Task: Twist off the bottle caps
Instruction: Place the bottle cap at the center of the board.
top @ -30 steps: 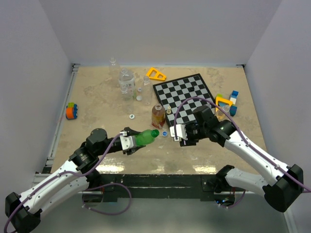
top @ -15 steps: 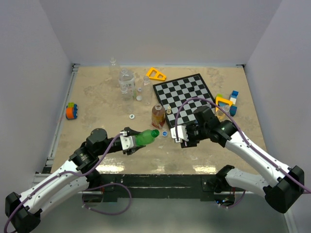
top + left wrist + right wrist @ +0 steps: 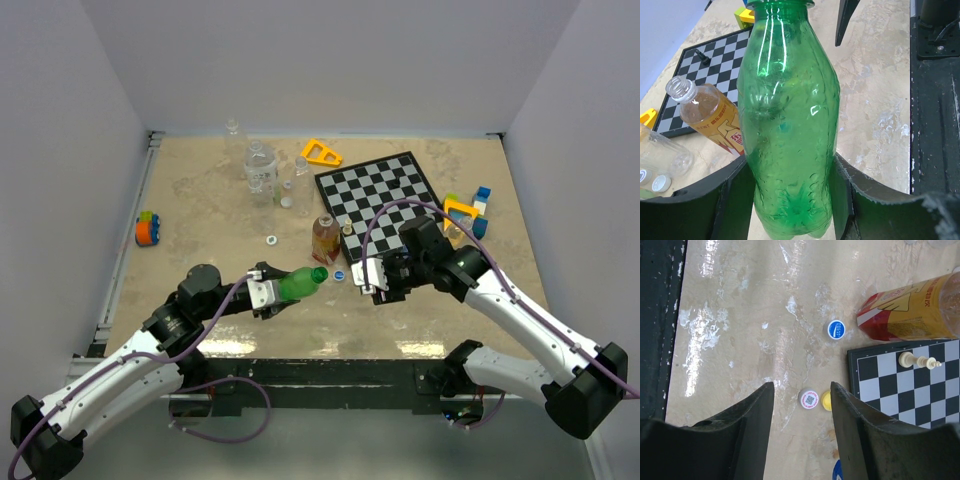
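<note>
Grasping the green bottle (image 3: 787,115) with left gripper (image 3: 272,291); hovering right gripper (image 3: 801,387), released, over the white cap (image 3: 808,399) near the chessboard.

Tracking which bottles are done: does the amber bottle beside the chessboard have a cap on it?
No: in the left wrist view the amber bottle ends in a bare threaded neck with nothing screwed onto it.

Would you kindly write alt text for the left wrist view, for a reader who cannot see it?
A green bottle fills the frame, clamped in the left gripper. Behind it, an uncapped amber bottle sits beside a chessboard.
</note>
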Tool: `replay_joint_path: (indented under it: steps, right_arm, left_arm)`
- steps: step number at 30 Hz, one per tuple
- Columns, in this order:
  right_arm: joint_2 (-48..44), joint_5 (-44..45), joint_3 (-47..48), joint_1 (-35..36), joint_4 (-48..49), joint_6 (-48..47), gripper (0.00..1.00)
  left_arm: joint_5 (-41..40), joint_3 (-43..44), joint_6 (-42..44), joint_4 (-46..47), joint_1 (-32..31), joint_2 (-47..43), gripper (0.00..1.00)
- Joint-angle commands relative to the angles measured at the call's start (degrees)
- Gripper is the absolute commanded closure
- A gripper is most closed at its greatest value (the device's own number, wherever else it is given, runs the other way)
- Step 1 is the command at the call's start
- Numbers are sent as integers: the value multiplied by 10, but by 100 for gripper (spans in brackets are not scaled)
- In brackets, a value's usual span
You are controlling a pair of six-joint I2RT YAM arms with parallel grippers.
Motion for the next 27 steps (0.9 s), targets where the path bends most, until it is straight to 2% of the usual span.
replay_joint_path:
  steps: [1,27]
  right_arm:
    - [-8,-16,23,-1,-12,-10,48]
    - [-2,-42,49,-1,-42,-36,47]
  left_arm:
    - [15,0,-4,31,2,0,100]
    - [20,0,-3,31,3,6,100]
